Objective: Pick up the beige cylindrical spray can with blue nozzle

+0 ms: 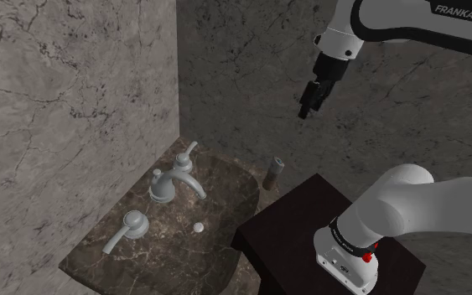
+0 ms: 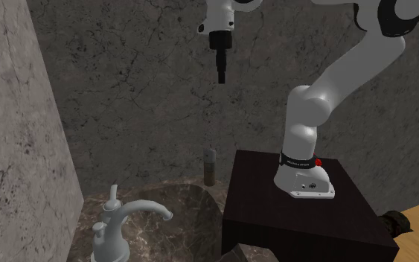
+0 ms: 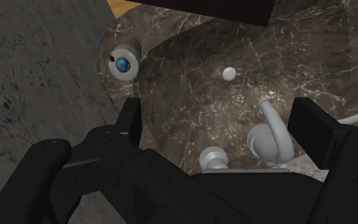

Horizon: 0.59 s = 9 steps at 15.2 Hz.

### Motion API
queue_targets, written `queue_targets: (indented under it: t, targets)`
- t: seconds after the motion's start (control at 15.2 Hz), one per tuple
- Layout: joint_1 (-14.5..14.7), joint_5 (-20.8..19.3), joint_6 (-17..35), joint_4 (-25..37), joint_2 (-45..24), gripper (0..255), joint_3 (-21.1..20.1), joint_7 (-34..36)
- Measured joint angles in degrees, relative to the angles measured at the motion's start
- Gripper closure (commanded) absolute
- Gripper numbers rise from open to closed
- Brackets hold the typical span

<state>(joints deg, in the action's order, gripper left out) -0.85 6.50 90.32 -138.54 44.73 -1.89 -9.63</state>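
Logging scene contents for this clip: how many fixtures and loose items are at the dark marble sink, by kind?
Grey-beige cylindrical spray can with blue nozzle: 1
Grey curved tap spout: 1
Grey lever tap handles: 2
Small white round drain plug: 1
Total: 5

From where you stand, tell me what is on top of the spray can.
A blue nozzle sits atop the spray can; nothing else rests there. Its base, against the dark counter, is visible.

One spray can (image 1: 273,172). One faucet spout (image 1: 175,186), two lever handles (image 1: 185,157) (image 1: 129,228). One round white drain stopper (image 1: 199,226). One marbled sink counter (image 1: 225,180). One dark stand (image 1: 301,209). One white robot arm (image 1: 418,205), one black gripper (image 1: 305,111), two fingers (image 3: 130,121).
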Motion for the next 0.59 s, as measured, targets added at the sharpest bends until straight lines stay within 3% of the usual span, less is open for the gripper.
queue_targets:
  t: [0.26,0.59]
  targets:
    - [-0.1,-0.6,4.1,-4.6,1.4,0,1.5,-2.8]
    - [0.0,-1.1,15.9,-15.1,2.4,0,4.5,-8.9]
